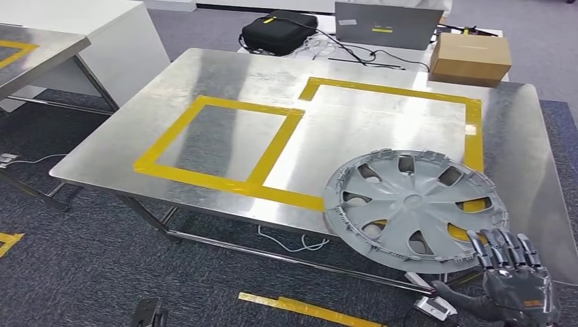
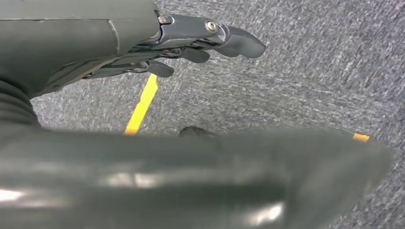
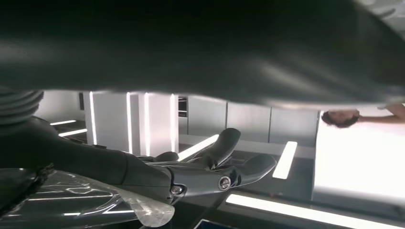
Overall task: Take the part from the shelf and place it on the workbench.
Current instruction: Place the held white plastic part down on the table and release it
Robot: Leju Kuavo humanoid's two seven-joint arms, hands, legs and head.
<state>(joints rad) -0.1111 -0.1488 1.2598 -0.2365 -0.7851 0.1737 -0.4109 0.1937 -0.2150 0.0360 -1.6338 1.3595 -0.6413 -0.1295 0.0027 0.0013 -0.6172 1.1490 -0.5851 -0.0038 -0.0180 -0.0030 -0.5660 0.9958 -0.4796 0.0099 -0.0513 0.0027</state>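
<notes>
The part is a silver-grey wheel cover (image 1: pixel 414 208). It lies flat at the front right of the steel workbench (image 1: pixel 225 75), with its near rim hanging over the front edge. Just below that rim is my right hand (image 1: pixel 514 286), fingers straight and pointing up, their tips at or just short of the rim. Nothing is gripped in it. In the right wrist view the right hand (image 3: pixel 200 169) has its fingers stretched out and empty. My left hand (image 2: pixel 143 47) hangs over grey carpet, fingers spread and holding nothing.
Yellow tape (image 1: pixel 218 139) marks two squares on the bench top. Behind the bench are a cardboard box (image 1: pixel 470 58), a black bag (image 1: pixel 279 30) and a grey case (image 1: pixel 387 24). Another steel table (image 1: pixel 34 51) stands at the left. A yellow floor strip (image 2: pixel 142 102) runs under my left hand.
</notes>
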